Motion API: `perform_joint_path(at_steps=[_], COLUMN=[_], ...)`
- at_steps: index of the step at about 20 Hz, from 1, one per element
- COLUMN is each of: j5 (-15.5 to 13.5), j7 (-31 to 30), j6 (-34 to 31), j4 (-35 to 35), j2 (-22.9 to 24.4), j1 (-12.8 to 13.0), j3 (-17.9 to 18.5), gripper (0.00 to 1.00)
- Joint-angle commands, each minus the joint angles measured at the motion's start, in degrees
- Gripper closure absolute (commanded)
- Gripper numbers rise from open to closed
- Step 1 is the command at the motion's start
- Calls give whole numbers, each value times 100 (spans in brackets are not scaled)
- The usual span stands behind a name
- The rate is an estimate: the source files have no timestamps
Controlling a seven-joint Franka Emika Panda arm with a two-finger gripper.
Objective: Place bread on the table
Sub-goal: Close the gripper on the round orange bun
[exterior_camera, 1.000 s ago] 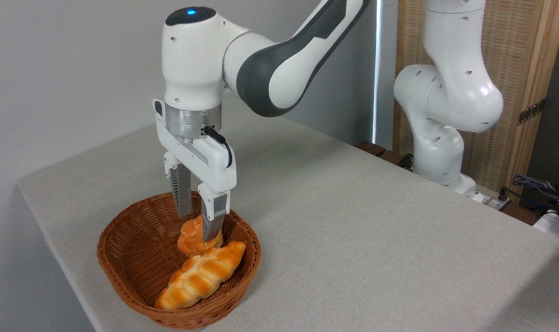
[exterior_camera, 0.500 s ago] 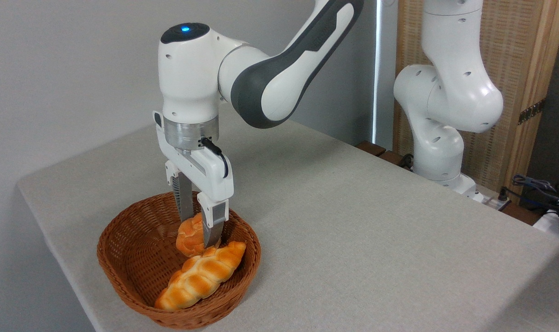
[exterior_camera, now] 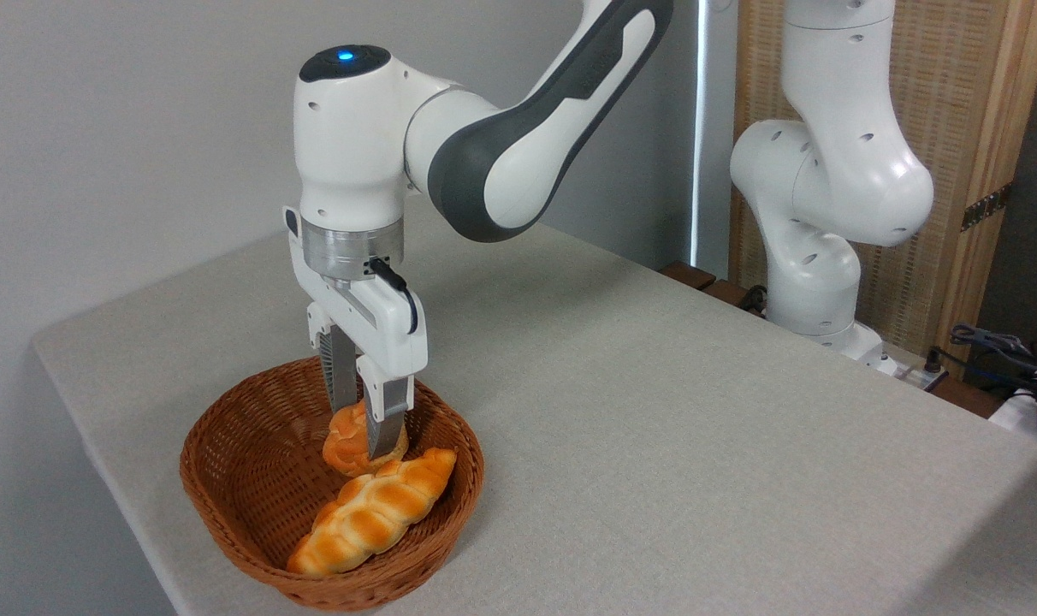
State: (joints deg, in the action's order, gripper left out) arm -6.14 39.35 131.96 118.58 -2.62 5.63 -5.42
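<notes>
The bread (exterior_camera: 341,443), a small knobbly orange-golden bun, sits in the brown wicker basket (exterior_camera: 245,453) at the table's (exterior_camera: 655,411) front left. My gripper (exterior_camera: 363,432) reaches straight down into the basket with its two fingers on either side of the bun, closing on it. The front finger (exterior_camera: 383,423) covers the bun's right half. The bun still appears to rest low in the basket, touching the braided loaf.
A longer braided golden loaf (exterior_camera: 373,513) lies in the basket just in front of the bun. The arm's white base (exterior_camera: 814,257) stands at the table's far right edge, with cables (exterior_camera: 998,351) beyond it.
The gripper sank a little into the basket and its fingers began to close on the bun. The bun shifted slightly left.
</notes>
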Motion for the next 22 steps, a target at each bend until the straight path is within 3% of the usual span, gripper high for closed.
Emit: perform_joint_path(at_steps=[1,18,22], j5=[-19,-81,-203], j7=[126,56,38], j6=[128,-153,-696], j4=[43,-80,-536], j2=[16,95,113], j1=[-9,-9,-18], j3=[6,50,76], gripper=[44,57,57])
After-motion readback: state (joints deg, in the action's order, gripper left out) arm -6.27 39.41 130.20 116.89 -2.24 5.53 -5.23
